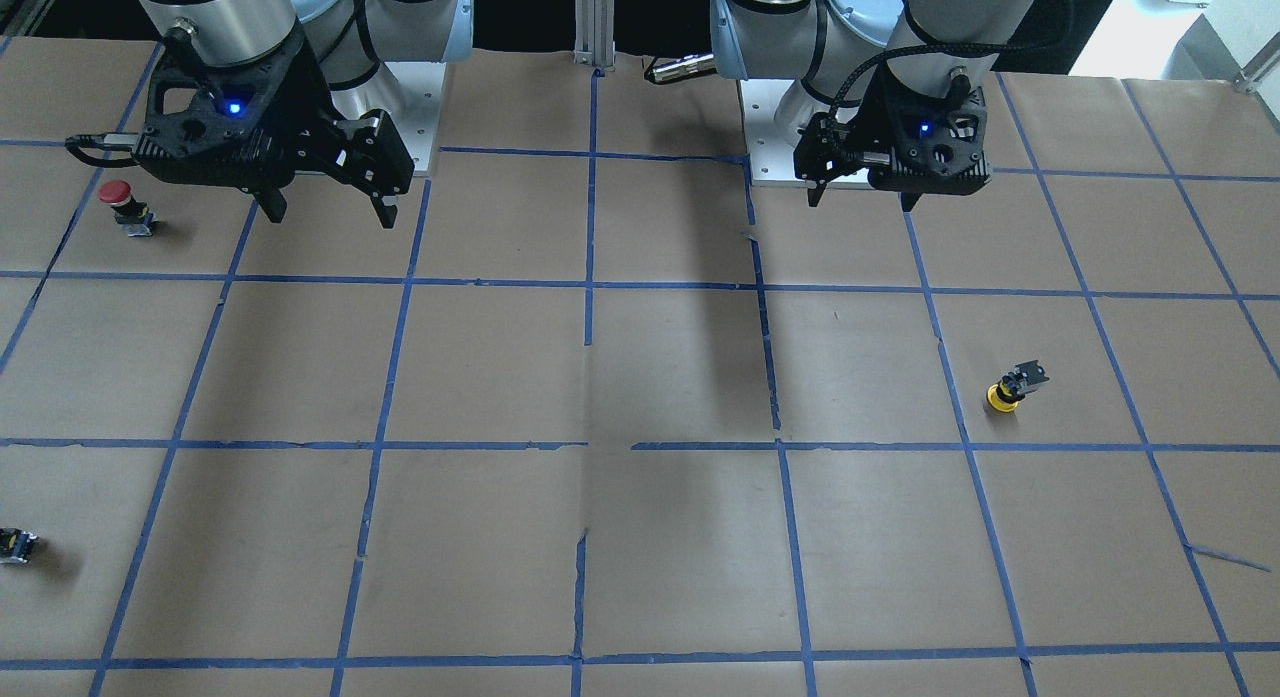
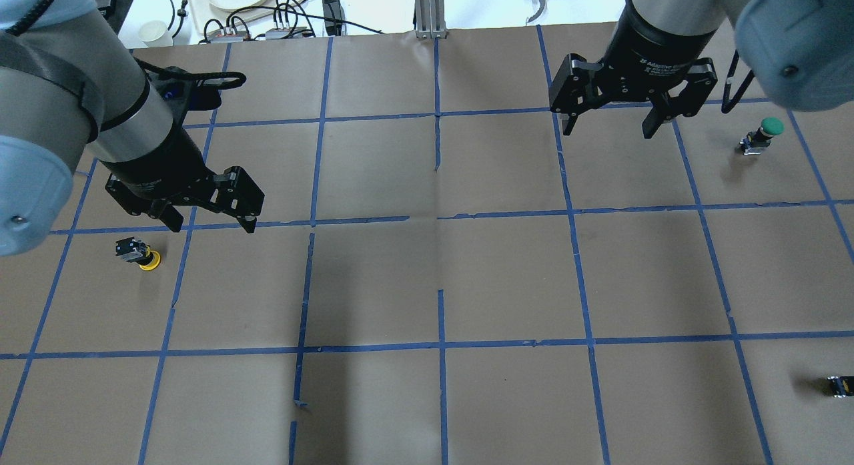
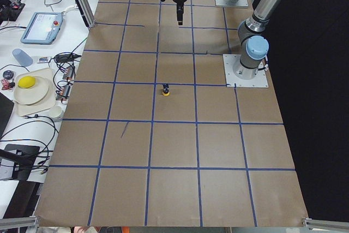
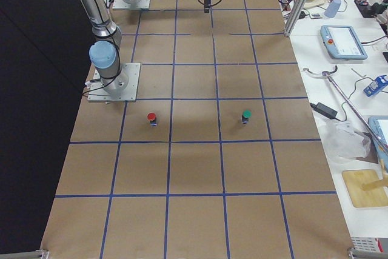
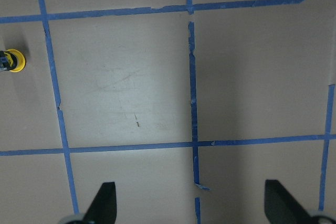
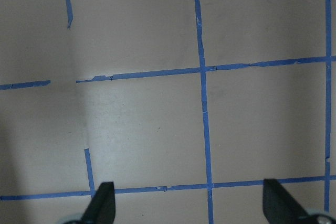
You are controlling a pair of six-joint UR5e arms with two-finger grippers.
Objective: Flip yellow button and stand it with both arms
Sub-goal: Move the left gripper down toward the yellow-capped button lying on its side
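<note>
The yellow button [image 1: 1008,389] rests on its yellow cap with the black-and-silver body pointing up, on the brown paper. It also shows in the overhead view [image 2: 141,255], the exterior left view [image 3: 166,90] and at the left edge of the left wrist view [image 5: 12,60]. My left gripper [image 2: 212,225] hangs open and empty above the paper, a short way from the button and apart from it; it also shows in the front-facing view [image 1: 862,199]. My right gripper [image 2: 607,130] is open and empty, far from the button, and also shows in the front-facing view [image 1: 328,215].
A red-capped button [image 1: 125,207] stands near my right gripper. A green-capped button [image 2: 764,135] stands on the right side. Blue tape lines grid the paper. Operators' clutter lines the side tables.
</note>
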